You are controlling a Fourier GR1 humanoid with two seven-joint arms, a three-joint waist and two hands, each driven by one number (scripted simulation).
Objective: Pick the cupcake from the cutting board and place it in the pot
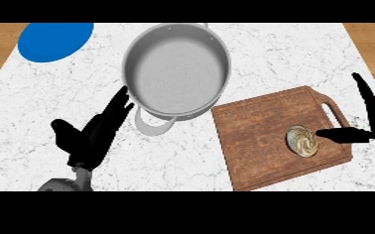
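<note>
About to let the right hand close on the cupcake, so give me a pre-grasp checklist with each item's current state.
1. Cupcake on the board: ok, it sits near the board's right end, by the handle slot.
2. Right hand at the cupcake: ok, one finger points at its right side; whether it touches, cannot tell.
3. Right hand open: ok, fingers spread, nothing held.
4. Pot ready: ok, nothing shows inside it.
5. Left hand out of the way: ok, open and left of the pot, near its handle.
6. Path from board to pot: ok, nothing stands between them.
</note>
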